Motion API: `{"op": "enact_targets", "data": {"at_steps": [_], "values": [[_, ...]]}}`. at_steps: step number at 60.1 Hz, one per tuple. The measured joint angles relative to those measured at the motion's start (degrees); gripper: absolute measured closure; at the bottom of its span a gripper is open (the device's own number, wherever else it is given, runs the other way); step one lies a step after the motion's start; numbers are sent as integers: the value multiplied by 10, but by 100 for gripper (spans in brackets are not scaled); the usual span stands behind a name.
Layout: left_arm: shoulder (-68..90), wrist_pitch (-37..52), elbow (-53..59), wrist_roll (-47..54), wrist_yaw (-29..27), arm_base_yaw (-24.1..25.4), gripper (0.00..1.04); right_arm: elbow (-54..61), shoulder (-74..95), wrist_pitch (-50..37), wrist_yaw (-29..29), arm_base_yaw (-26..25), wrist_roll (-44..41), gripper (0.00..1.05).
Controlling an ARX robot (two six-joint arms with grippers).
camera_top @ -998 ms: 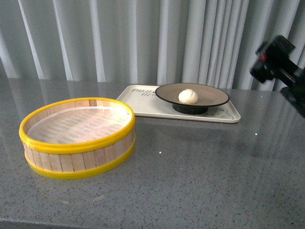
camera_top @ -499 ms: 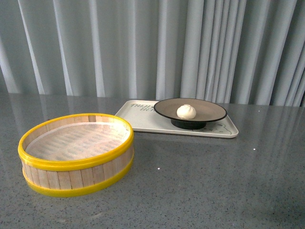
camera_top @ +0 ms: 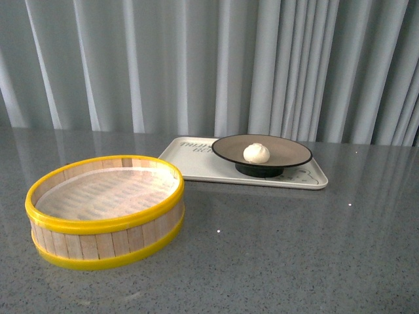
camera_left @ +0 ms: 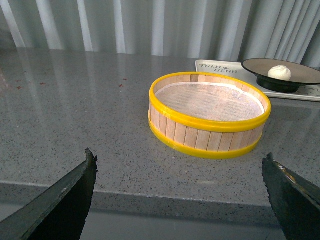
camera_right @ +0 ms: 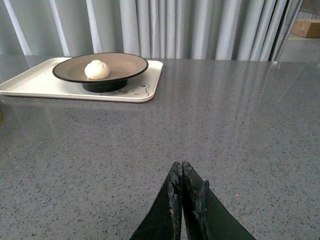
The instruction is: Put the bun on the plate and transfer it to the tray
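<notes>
1. Worktop [camera_top: 294, 255] of speckled grey stone carries everything, with pale curtains behind.
2. Steamer basket [camera_top: 105, 209], yellow-rimmed, stands on the near left.
3. Tray [camera_top: 196, 160] lies farther back, to the right.
4. Plate [camera_top: 288, 152] stands on the tray's right part.
5. Bun [camera_top: 256, 153] sits at the plate's centre.
6. Left claw [camera_left: 180, 200] is spread wide, holding nothing.
7. Right claw [camera_right: 182, 192] is closed, empty, fingertips pressed together.

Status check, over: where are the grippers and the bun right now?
Left gripper open, empty, back at table edge. Right gripper shut, empty, clear of the tray. Bun on plate, plate on tray. Steamer basket apart, nothing blocking.
</notes>
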State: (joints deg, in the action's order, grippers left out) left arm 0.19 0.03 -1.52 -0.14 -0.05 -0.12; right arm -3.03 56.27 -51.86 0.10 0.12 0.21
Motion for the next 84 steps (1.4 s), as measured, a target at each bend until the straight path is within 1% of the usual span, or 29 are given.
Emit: {"op": "enact_targets", "data": {"at_steps": [23, 49, 62, 84], "values": [[0, 0, 0, 0, 0, 0, 7, 25, -180, 148, 0, 0, 0, 103], [0, 0, 0, 0, 0, 0, 7, 27, -341, 297, 0, 0, 0, 103], [0, 0, 0, 0, 0, 0, 7, 27, -397, 352, 0, 0, 0, 103], [0, 0, 0, 0, 0, 0, 7, 27, -461, 415, 0, 0, 0, 103]]}}
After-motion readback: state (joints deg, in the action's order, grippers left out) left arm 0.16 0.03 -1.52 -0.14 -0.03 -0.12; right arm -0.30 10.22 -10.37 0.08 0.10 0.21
